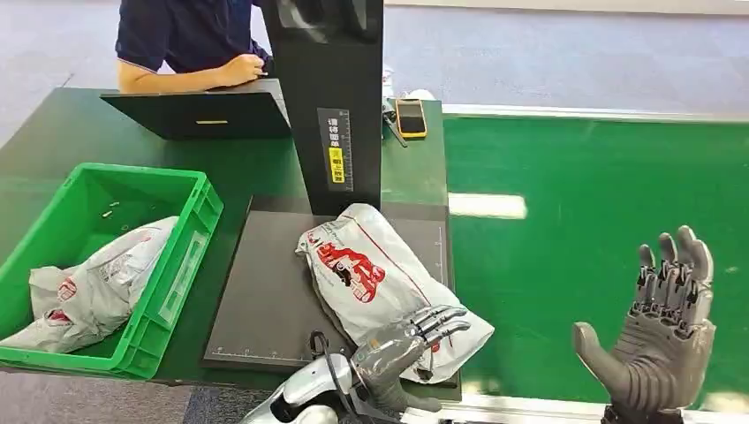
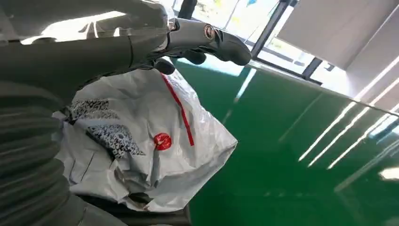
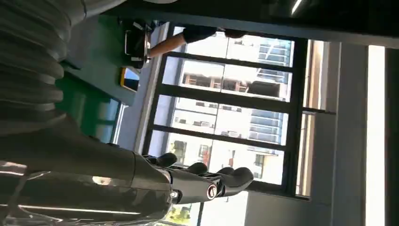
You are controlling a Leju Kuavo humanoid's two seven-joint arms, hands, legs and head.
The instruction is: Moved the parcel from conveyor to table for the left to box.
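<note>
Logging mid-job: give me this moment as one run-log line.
parcel: on black mat, edge over conveyor | left hand: hovering over parcel, no grip | right hand: open, raised over conveyor | green crate: holds bagged parcel

High head view; two close, turned wrist views

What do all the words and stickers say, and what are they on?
None can be read.
Parcel: red logo and print, too blurred.
Black post: white and yellow label, characters too small.
Parcel in the green crate: red marks, too small.
Black mat: ruler ticks along its edge, numbers unreadable.
</note>
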